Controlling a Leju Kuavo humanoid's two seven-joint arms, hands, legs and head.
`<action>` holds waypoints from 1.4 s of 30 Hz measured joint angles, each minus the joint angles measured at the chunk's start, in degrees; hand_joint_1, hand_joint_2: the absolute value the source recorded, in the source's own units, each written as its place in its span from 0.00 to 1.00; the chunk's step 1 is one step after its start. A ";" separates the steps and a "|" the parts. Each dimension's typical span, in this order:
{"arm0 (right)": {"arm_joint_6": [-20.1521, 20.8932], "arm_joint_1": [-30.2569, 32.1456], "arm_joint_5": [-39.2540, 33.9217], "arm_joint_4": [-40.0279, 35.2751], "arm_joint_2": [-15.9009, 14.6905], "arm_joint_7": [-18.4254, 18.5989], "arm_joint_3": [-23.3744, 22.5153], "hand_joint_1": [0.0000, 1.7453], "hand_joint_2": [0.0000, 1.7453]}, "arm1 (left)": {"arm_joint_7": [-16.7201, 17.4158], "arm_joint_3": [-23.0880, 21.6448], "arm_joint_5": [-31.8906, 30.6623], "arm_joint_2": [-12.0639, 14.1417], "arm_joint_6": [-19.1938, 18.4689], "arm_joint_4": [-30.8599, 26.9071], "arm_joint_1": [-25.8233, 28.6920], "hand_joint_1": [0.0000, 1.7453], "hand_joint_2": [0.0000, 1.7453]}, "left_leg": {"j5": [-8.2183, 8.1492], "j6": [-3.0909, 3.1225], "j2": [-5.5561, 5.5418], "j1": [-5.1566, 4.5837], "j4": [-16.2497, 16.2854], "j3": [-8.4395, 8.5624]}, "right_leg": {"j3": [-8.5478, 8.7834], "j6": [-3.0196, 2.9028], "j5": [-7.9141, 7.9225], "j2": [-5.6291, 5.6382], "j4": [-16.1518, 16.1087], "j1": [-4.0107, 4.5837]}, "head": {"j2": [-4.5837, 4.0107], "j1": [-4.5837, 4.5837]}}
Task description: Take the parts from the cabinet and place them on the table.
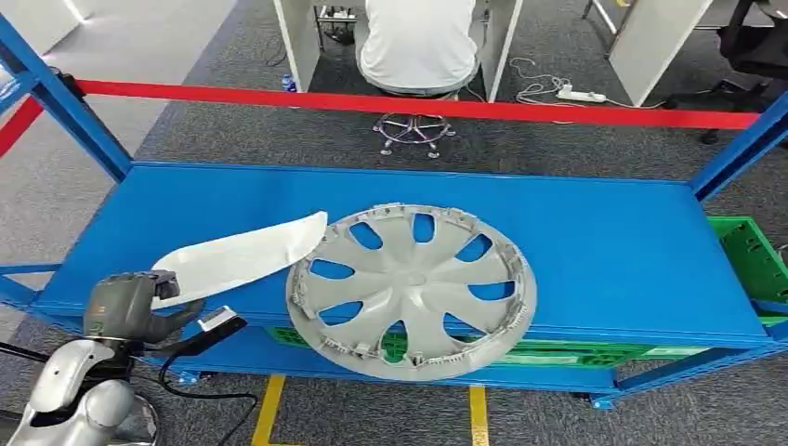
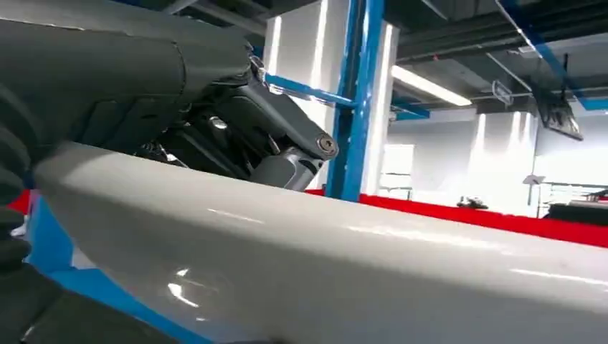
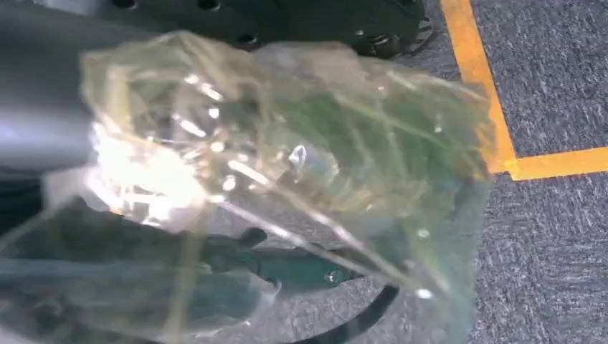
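The blue metal shelf (image 1: 595, 251) of the cabinet spans the head view, with a red bar (image 1: 418, 105) crossing behind it and grey carpet beyond, where a person in a white shirt (image 1: 418, 42) sits on a stool with their back turned. A round grey plastic wheel cover (image 1: 411, 290) lies flat near the shelf's front edge, overhanging it slightly. Just beside it on the left lies a long, curved white plastic panel (image 1: 243, 255), its pointed end touching the wheel cover's rim.

The silver left arm rises from the lower left corner, and the left hand (image 1: 130, 305) grips the panel's near end, thumb above and dark fingers (image 2: 276, 143) closed on it.

The right hand's (image 3: 43, 122) fingers sit behind a crumpled clear plastic bag (image 3: 287, 179) over the carpet and yellow floor tape (image 3: 495, 107); whether they hold it I cannot tell.
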 joint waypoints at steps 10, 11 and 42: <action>-0.07 -0.01 -0.20 0.00 0.00 0.00 0.20 0.00 0.00 | 0.00 -0.13 0.22 0.00 -0.24 0.00 -0.05 1.00 1.00 | -0.02 -0.01 0.00 0.00 0.00 -0.02 | -0.02 0.00 0.00 0.00 0.00 0.00 | 0.00 0.00; -0.07 -0.02 -0.24 0.00 0.00 0.00 0.26 0.00 0.00 | 0.00 -0.13 0.24 0.00 -0.31 0.00 -0.05 1.00 1.00 | -0.02 -0.01 0.00 0.00 0.00 -0.02 | -0.02 0.00 0.00 0.00 0.00 0.00 | 0.00 0.00; -0.07 -0.09 -1.40 0.00 0.00 0.00 1.49 0.00 0.00 | -0.57 -0.46 -0.31 0.11 -0.09 0.00 0.15 1.00 1.00 | -0.05 -0.01 0.01 0.00 0.00 -0.04 | -0.04 -0.01 -0.02 0.04 0.00 0.00 | 0.00 0.00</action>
